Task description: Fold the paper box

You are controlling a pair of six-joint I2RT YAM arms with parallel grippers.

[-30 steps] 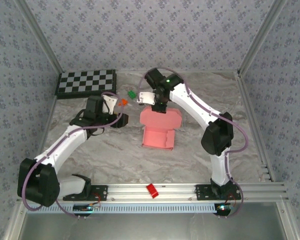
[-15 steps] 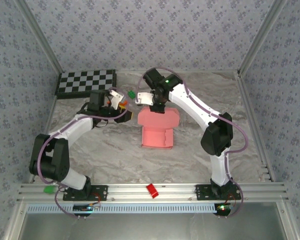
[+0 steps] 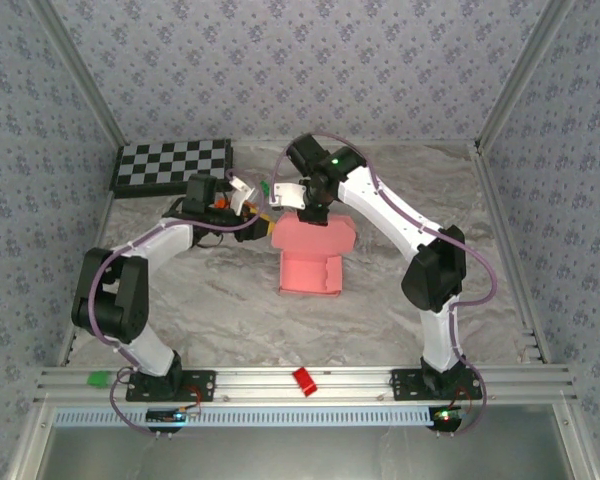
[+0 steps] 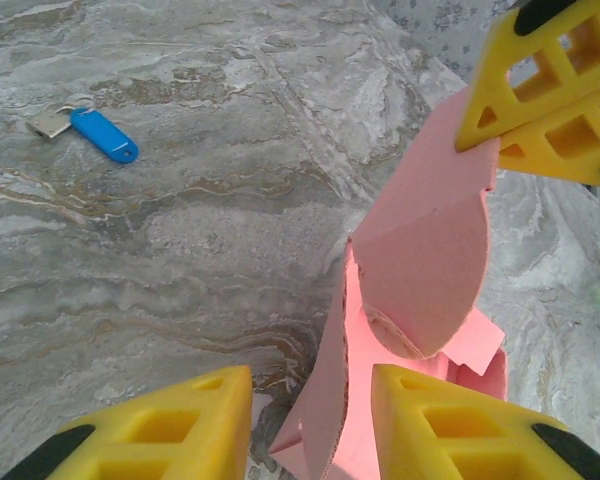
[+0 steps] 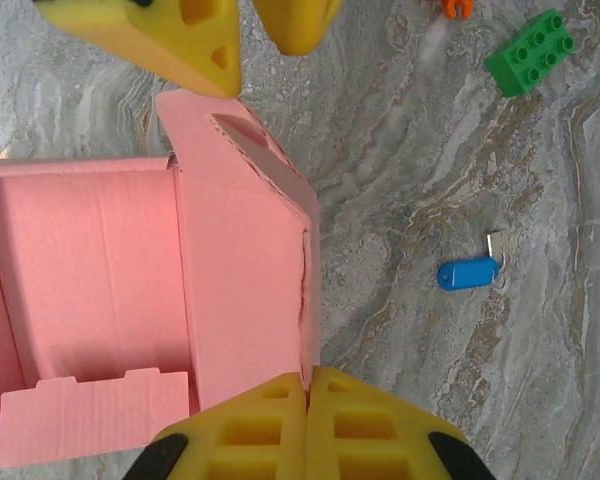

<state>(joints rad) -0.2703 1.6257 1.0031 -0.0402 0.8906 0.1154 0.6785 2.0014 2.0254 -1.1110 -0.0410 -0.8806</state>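
- Left jaws stand apart, an upright flap of the salmon-pink thin-card paper box (image 4: 420, 250) between them.
- Right jaws are closed, pinching the box's raised edge.

Bright, even light falls from above. The marbled tabletop (image 3: 380, 300) shows no glare, and only faint, soft-edged shadows lie under the arms. The overhead picture is sharp throughout, and a small green lamp (image 3: 335, 160) glows on the right arm. In the left wrist view the yellow fingers (image 4: 170, 430) of the left pincer (image 4: 310, 415) look slightly soft. In the right wrist view, soft shadow darkens the inside of the paper box (image 5: 100, 260).
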